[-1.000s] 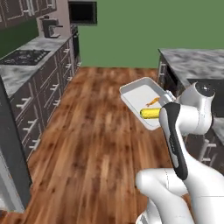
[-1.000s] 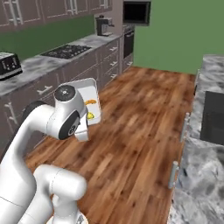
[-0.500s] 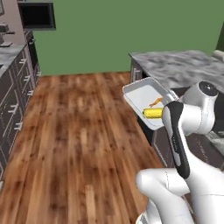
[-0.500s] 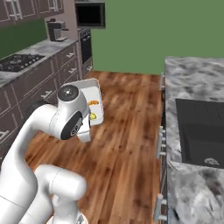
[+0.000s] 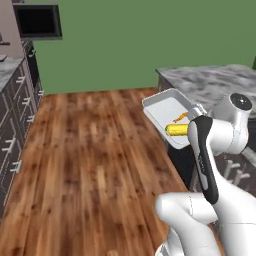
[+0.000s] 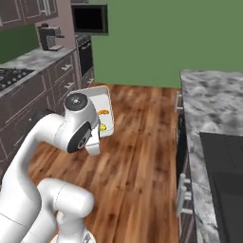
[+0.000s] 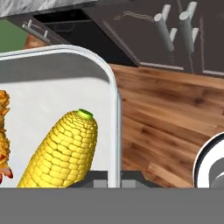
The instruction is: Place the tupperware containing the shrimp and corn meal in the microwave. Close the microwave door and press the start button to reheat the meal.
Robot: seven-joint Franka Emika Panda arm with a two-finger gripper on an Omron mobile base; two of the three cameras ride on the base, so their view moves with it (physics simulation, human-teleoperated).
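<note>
The arm carries the tupperware (image 5: 167, 109) up in the air above the wood floor (image 5: 90, 165), beside the marble counter (image 5: 212, 85). The pincer (image 7: 114, 177) is clamped narrow on the tray's rim at its near edge. Inside lie the corn (image 7: 63, 151) and the orange shrimp (image 7: 3, 131), side by side. Far off on the wall sits the dark microwave (image 5: 38, 21), well apart from the tray.

Corn (image 5: 177, 130) & shrimp (image 5: 179, 118) in tupperware (image 5: 165, 107).
</note>
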